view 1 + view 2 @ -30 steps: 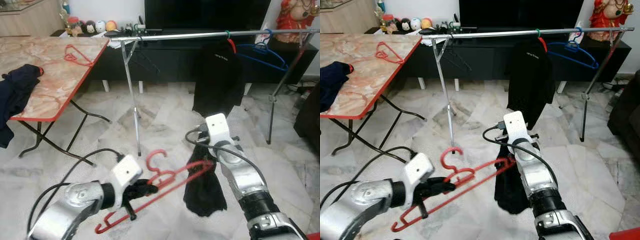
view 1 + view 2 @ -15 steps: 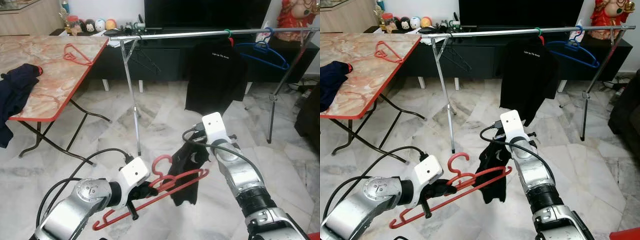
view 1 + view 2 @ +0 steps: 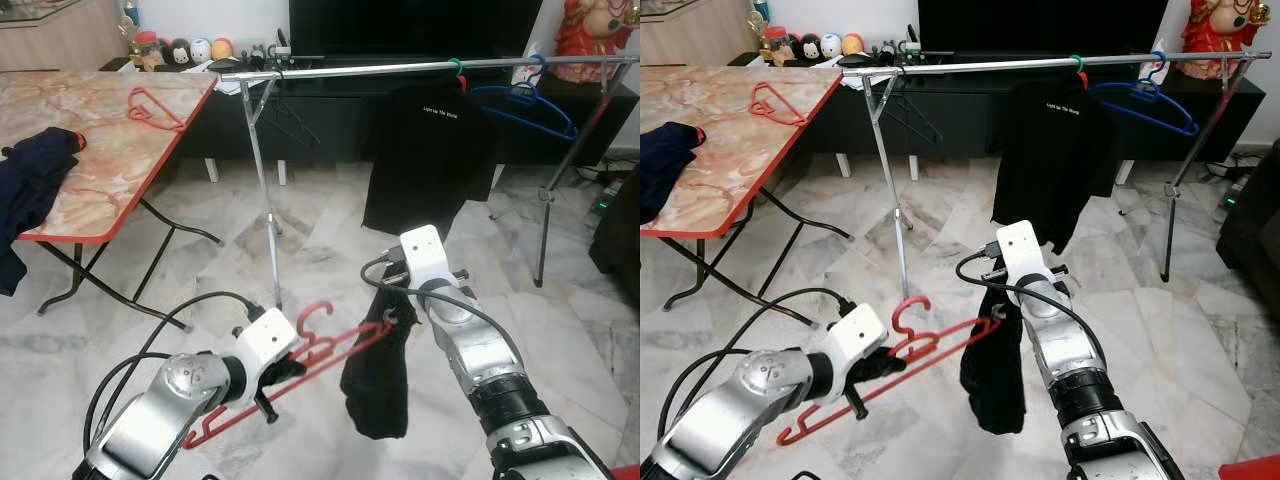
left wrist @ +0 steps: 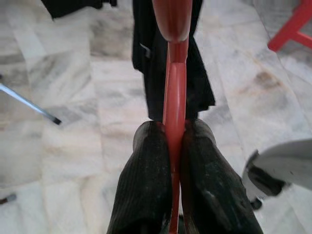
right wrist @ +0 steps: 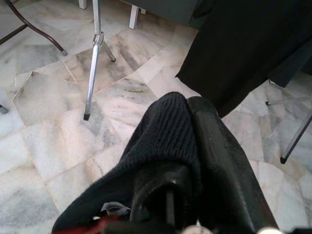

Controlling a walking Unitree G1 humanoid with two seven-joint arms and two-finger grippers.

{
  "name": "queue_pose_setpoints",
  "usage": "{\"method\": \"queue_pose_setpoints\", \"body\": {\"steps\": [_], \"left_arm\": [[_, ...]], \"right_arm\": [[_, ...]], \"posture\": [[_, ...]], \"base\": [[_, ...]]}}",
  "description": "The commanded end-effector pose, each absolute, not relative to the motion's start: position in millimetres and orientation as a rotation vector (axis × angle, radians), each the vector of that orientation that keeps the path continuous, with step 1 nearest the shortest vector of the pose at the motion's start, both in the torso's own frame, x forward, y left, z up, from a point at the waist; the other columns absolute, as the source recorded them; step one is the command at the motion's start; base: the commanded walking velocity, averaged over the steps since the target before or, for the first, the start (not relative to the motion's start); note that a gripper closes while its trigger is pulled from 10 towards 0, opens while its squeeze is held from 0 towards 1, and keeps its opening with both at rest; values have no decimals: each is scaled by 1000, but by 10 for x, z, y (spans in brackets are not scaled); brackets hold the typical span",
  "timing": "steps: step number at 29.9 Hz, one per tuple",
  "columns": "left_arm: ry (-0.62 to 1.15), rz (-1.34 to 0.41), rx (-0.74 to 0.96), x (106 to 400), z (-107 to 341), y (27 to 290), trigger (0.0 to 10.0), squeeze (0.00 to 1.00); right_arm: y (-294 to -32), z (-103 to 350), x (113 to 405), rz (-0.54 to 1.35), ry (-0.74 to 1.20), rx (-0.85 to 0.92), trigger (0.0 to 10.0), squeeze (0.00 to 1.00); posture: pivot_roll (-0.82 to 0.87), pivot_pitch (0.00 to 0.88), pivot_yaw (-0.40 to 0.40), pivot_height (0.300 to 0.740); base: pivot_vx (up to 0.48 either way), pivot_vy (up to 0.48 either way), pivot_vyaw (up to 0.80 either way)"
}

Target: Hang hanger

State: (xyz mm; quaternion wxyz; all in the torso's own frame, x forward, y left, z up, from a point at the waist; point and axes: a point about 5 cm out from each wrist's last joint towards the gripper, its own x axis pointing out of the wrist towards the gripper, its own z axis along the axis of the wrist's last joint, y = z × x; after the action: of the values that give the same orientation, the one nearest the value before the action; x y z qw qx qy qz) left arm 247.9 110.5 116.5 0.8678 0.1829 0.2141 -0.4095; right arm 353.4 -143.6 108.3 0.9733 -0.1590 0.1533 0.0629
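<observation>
1. A silver clothes rail (image 3: 400,70) spans the room, carrying a black shirt (image 3: 428,150).
2. The dark garment (image 3: 996,370) dangles low over the floor, pinched by the right gripper (image 5: 187,146).
3. The red hanger (image 3: 300,365) sits clamped between the left gripper (image 4: 173,161) fingers, one tip in the garment.

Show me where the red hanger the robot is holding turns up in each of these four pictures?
Left eye view: red hanger low, left of centre, in the left gripper.
Right eye view: same hanger low, left of centre.
Left wrist view: seen edge-on, running up the middle from between the black fingers.
Right wrist view: a red sliver at the bottom edge.
Shared landmark: the dark garment draped on the hanger's far end.
</observation>
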Motion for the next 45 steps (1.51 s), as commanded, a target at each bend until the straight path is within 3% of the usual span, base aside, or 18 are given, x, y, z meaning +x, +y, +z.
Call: {"method": "queue_pose_setpoints", "body": {"steps": [1,11,20,32,45], "left_arm": [[426,-818,393,2540,1199,1132,10000,0],[406,-794,362,2588,1200,1032,10000,0],[387,-659,367,2728,1217,1031,10000,0],[415,-716,347,2695,1176,923,10000,0],[459,-560,385,2811,1127,1037,10000,0]], "right_arm": [[-1346,1208,3571,154,254,-325,10000,0],[-1246,1221,3566,173,250,-298,10000,0],[-1164,1225,3553,193,249,-285,10000,0],[-739,1345,3420,350,250,-93,10000,0],[-971,1272,3363,181,352,-85,10000,0]], "posture": [[6,0,4,740],[1,0,2,740],[1,0,3,740],[-3,0,7,740],[-15,0,12,740]], "base": [[0,0,0],[0,0,0],[0,0,0],[0,0,0],[0,0,0]]}}
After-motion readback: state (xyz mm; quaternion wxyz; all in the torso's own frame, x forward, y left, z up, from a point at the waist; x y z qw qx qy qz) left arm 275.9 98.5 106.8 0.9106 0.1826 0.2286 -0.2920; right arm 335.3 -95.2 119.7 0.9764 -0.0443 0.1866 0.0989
